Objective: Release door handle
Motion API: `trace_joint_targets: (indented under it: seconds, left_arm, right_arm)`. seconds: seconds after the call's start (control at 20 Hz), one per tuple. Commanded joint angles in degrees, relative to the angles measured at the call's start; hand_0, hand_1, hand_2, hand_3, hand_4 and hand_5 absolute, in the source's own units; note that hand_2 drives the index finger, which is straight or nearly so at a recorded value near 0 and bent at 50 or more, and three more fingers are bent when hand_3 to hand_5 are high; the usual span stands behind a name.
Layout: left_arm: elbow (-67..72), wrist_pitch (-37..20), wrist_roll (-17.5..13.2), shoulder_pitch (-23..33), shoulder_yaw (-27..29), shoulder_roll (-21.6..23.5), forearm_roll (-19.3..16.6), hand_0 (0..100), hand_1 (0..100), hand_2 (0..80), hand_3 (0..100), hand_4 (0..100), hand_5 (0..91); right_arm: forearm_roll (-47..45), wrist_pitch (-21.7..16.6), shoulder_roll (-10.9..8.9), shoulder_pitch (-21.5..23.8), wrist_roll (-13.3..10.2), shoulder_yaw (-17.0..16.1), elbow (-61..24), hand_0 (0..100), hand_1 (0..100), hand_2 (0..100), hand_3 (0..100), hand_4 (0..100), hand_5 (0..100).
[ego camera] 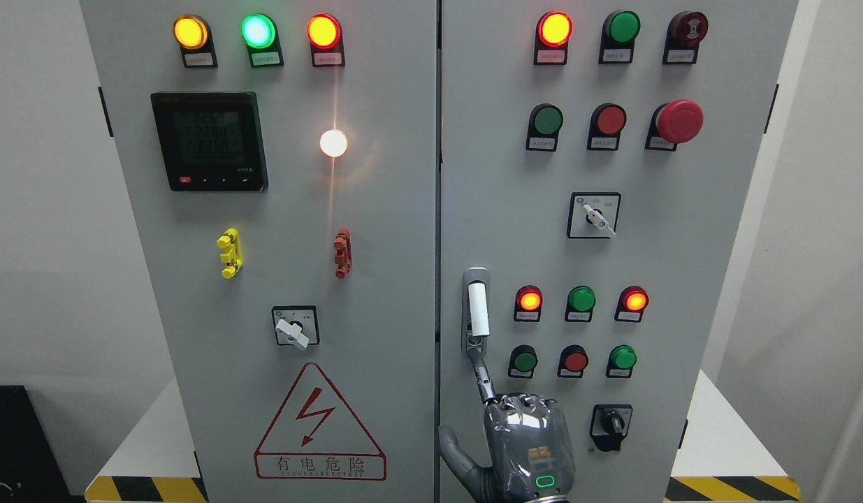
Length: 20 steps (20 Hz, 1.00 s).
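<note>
Down at the bottom edge, just right of the middle, the right hand [529, 447] comes up with its back to the camera. It is clamped on nothing. The thumb sticks out to the left, most fingers are folded down at the knuckles, and only the index finger [481, 374] is stretched straight up. Its tip meets the lower end of the door handle [478, 307], and that looks like a press on the catch there, to release the handle.

The handle itself stands upright in its plate on the right door [690, 230], hard by the seam between the two doors. That door appears to sit flush with the left door [389, 209]. The folded fingers keep well clear of the black knob switch [610, 423] and the red and green buttons [574, 360] beside them. Farther up, the meter [209, 142] glows and the top lamps [258, 31] are lit. No left hand shows.
</note>
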Motion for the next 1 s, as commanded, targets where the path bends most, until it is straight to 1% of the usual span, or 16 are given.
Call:
trace_joint_targets:
  seconds: [0.0,0.95]
  left_arm:
    - [0.0,0.0,0.0,1.0,0.0,0.0,0.0,12,56,0.0,0,0,0.0]
    - [0.0,0.0,0.0,1.0,0.0,0.0,0.0,12,56,0.0,0,0,0.0]
  right_arm:
    - [-0.1,0.0,-0.09,0.0,-0.2,0.0,-0.1,35,22,17,100,100,100]
    - [0.0,-0.1,-0.09,-0.3,-0.1,0.1,-2.5,35,22,17,100,100,100]
